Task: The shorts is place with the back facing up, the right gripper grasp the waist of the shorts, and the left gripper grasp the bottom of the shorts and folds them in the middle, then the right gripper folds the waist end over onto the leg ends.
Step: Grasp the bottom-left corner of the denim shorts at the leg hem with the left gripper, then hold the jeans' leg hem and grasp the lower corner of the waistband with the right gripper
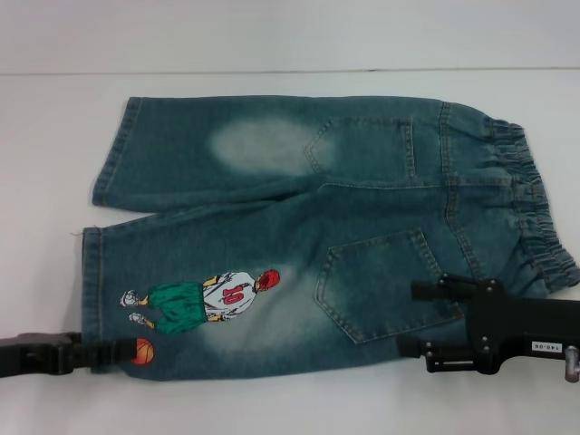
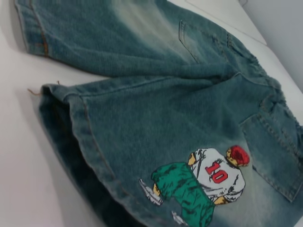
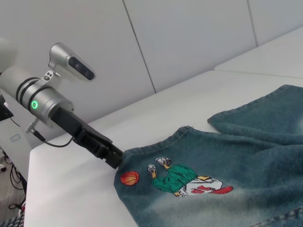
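The denim shorts (image 1: 308,217) lie flat with the back pockets up, the elastic waist (image 1: 530,199) at the right and the leg ends at the left. A printed basketball player (image 1: 204,299) marks the near leg. My left gripper (image 1: 120,353) is at the near leg's hem corner, beside the printed orange ball (image 1: 143,352). The right wrist view shows that left gripper (image 3: 115,159) touching the hem. My right gripper (image 1: 410,319) hangs open over the near back pocket (image 1: 385,285), close to the waist's near end. The left wrist view shows the near leg's hem (image 2: 87,142) and the player print (image 2: 203,182).
The white table (image 1: 272,403) runs around the shorts, with its back edge (image 1: 272,71) against a pale wall. In the right wrist view the left arm (image 3: 47,101) reaches in over the table's corner.
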Available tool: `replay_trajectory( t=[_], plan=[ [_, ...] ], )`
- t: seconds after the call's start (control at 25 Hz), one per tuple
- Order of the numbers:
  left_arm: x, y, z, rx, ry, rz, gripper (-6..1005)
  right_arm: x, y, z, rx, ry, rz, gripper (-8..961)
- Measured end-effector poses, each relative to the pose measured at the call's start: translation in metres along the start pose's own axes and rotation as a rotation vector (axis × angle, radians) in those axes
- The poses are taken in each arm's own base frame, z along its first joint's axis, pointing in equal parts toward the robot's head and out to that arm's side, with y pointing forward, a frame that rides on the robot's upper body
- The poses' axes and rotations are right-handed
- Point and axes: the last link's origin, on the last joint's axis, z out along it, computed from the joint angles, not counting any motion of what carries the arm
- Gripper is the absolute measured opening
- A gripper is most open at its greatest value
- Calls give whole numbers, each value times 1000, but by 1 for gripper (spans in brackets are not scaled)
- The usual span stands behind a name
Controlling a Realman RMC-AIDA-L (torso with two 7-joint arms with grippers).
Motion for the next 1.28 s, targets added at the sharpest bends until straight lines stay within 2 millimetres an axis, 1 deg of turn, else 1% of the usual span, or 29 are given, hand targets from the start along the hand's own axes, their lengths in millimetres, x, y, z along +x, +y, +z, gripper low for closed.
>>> replay_trajectory(
  t=[0.04, 0.24, 0.44, 0.68, 0.76, 0.8, 0.84, 0.92, 1.04, 1.08, 1.12, 1.2, 1.28],
  plan=[
    [1, 0, 0, -3, 2, -2, 909, 0, 0, 0, -1, 0, 0, 928],
    [6, 2, -5, -9, 16, 16, 717, -1, 0, 0, -1, 0, 1, 928],
    [6, 4, -5, -15, 14, 22, 515, 0, 1, 0, -3, -2, 5, 928],
    [9, 7, -2, -33, 7, 36, 272, 1, 4, -8, 7, -45, 40, 928],
    [10, 9, -2, -41, 7, 41, 194, 0, 2, -18, 35, -89, 100, 927],
    [12, 10, -3, -44, 8, 44, 155, 0, -1, -34, 91, -153, 181, 927],
    [13, 10, -2, -47, 9, 48, 117, 0, -1, -34, 91, -153, 181, 927],
    [14, 11, -2, -49, 9, 53, 39, 4, -5, -56, 173, -224, 261, 927],
    [16, 12, -1, -54, 8, 57, 30, 17, -14, -94, 341, -312, 421, 927],
    [16, 12, 0, -55, 8, 57, 27, 21, -17, -104, 385, -332, 471, 927],
    [16, 12, 0, -55, 7, 58, 25, 27, -21, -118, 445, -358, 555, 927],
    [17, 12, 1, -52, 6, 59, 19, 34, -24, -133, 504, -384, 651, 927],
    [17, 11, 1, -50, 4, 61, 16, 38, -27, -140, 530, -397, 703, 927]
  ],
)
